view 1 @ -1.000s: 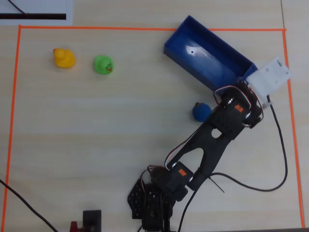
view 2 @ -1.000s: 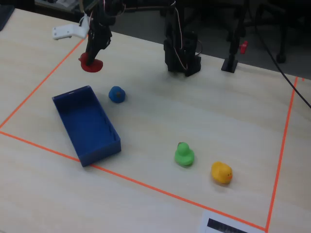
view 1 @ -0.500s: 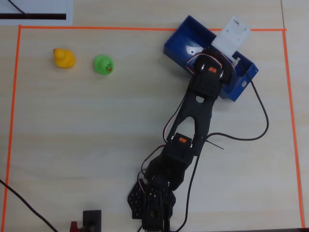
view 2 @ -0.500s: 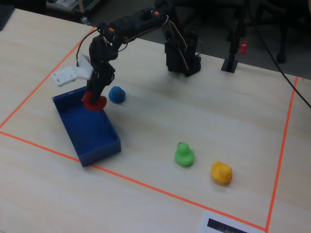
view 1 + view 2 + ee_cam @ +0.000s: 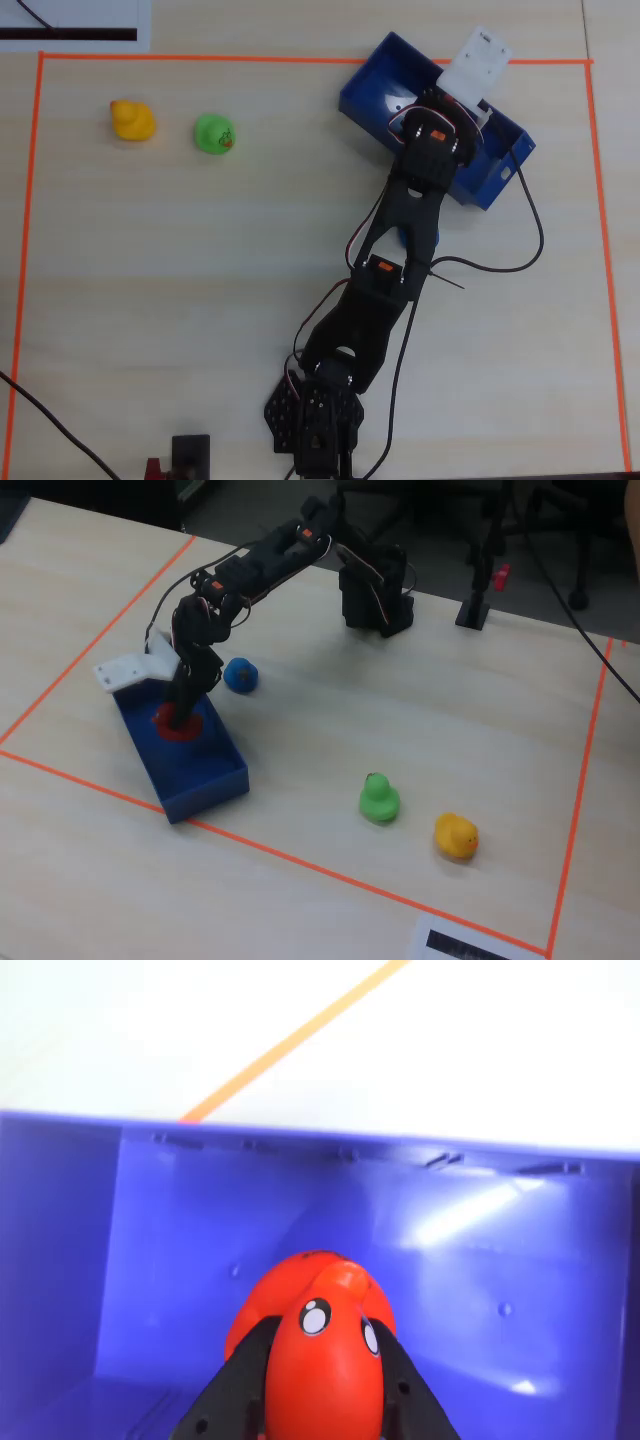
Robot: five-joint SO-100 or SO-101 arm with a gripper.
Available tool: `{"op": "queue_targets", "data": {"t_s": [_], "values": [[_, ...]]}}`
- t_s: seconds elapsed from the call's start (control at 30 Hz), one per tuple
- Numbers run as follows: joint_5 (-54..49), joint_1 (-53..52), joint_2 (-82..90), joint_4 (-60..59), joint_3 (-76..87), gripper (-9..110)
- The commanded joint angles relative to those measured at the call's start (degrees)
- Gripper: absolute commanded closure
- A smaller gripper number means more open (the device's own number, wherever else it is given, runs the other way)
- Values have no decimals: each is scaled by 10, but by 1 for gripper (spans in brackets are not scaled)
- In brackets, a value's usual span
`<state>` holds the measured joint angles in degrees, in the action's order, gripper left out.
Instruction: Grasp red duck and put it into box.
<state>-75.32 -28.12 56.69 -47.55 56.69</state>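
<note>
Pale wood-grain laminate covers the table we work on, and an orange tape line marks out a rectangle on it; beyond the far edge in the fixed view we see dark chair legs and floor. Our arm is black plastic with loose black cables, and a white camera bracket sits at its wrist.

Our gripper has its two black jaws closed around the red duck, one jaw against each flank, so the glossy, rounded toy sits between them with its white-and-black eyes and orange beak facing the wrist camera. Gripper and duck are down inside the box, a smooth dark-blue plastic bin with low straight walls; its far wall rises just ahead of the duck in the wrist view. We cannot tell whether the duck touches the bin floor.

Just behind the gripper, outside the box wall, lies a blue duck. A green duck and a yellow duck stand well apart from the gripper, close to each other.
</note>
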Motion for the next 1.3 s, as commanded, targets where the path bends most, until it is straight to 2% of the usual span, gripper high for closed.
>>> {"op": "queue_targets", "data": {"t_s": [0.0, 0.23, 0.37, 0.5, 0.67, 0.73, 0.77, 0.83, 1.1, 1.27], "values": [[-9, -2, -11, 24, -54, 101], [-55, -15, -34, -1, -67, 87], [-56, -23, -18, -11, -67, 76], [-39, -32, 16, -9, -69, 72], [78, -34, 115, 57, -85, 77], [173, -36, 176, 42, -109, 93], [197, -32, 215, 6, -106, 97], [196, -16, 308, -76, -40, 101], [-59, 103, 759, -210, 549, 101], [-149, 172, 940, -305, 759, 101]]}}
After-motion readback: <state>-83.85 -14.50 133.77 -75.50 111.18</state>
